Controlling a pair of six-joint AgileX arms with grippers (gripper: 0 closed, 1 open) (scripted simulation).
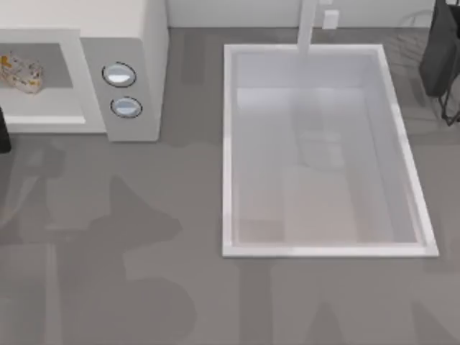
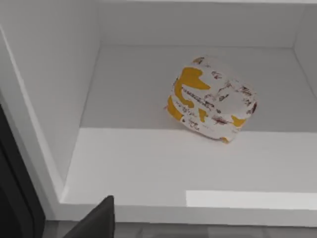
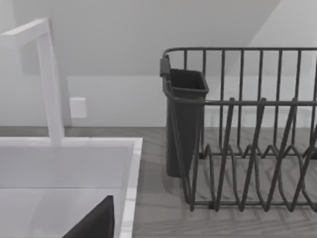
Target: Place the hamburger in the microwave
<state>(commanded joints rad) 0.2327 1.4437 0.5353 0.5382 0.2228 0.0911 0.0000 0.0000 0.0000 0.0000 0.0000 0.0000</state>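
Hamburger (image 2: pixel 212 98), wrapped in white paper with yellow patches, lies free on the floor of the microwave (image 1: pixel 122 43) cavity, a little tilted, touched by nothing. In the left wrist view a dark finger (image 2: pixel 96 220) of the left hand shows just outside the cavity's front lip, apart from the hamburger; whether the fingers are spread or together I cannot tell. The top view puts the hamburger (image 1: pixel 20 72) well inside the opening, at the table's far left, with the two knobs (image 1: pixel 119 75) on the panel beside it.

Judging by this, the placing looks done and the step in hand is the retreat. To do it well, the left arm should draw straight back out of the opening, clear of the side wall and lip, without nudging the wrapper.

The right arm sits parked at the far right, near the sink (image 1: pixel 230 144) and a dark dish rack (image 3: pixel 257 148); its finger state cannot be told either.
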